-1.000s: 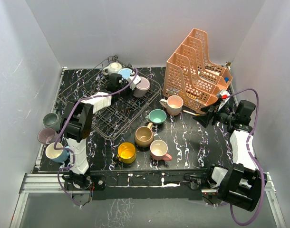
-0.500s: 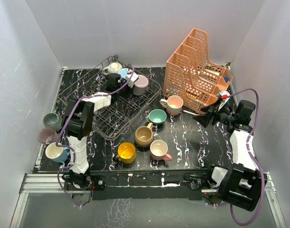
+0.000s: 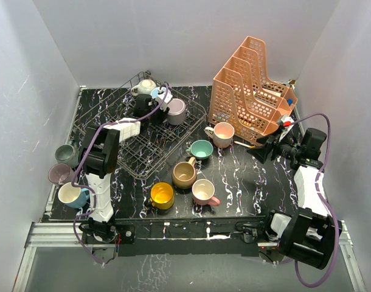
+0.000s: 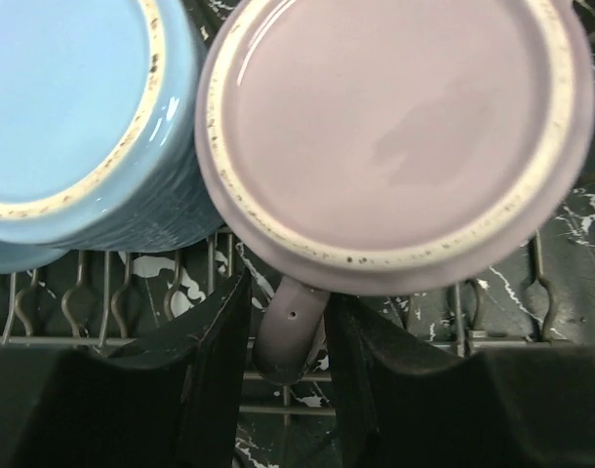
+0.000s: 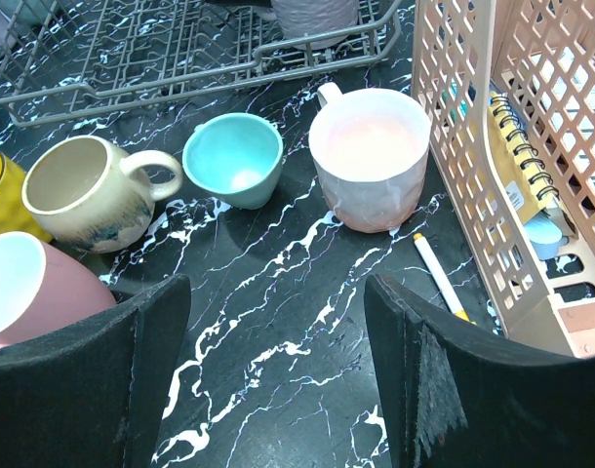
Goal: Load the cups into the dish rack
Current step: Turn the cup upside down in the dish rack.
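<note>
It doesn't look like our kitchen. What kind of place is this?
Probably a robot test booth: plain white walls box in a black marbled table, and two cabled robot arms are bolted at its edge.

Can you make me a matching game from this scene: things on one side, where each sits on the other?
Things: 1 lilac cup; 2 teal cup; 3 grey-green cup; 4 orange organizer.
Places: a far right of the table; b left of the dish rack; c bottom up in the dish rack; d upright between the tan cup and the pale pink cup.
Pairs: 1-c; 2-d; 3-b; 4-a.
</note>
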You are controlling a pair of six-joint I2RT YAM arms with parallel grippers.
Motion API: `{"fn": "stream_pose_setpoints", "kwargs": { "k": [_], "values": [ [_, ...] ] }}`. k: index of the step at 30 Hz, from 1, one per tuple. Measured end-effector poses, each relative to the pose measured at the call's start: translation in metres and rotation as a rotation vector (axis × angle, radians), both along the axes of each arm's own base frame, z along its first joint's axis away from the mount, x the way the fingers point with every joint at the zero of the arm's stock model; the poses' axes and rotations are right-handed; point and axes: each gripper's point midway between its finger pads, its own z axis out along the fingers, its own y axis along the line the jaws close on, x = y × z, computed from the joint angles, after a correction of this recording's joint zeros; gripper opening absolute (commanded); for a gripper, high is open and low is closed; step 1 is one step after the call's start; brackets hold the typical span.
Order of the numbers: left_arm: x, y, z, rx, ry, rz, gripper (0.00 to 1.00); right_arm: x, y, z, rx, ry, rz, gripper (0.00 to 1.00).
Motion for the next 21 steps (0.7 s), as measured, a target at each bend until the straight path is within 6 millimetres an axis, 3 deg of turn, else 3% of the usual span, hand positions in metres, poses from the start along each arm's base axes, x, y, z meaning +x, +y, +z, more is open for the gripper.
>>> {"fn": "stream_pose_setpoints", "kwargs": {
  "k": [4,12,21],
  "values": [
    [0.001,0.006,-0.001,0.004,0.008,0.033,0.33,0.0,0.0,0.0,0.0,0.001,0.0,0.74],
    [0.0,0.008,-0.003,-0.016,0.032,0.071,0.18,0.0,0.0,0.0,0.0,0.001,0.0,0.74],
    [0.0,-0.005,0.007,-0.11,0.083,0.089,0.18,0.0,0.0,0.0,0.0,0.001,0.0,0.74]
  ]
}}
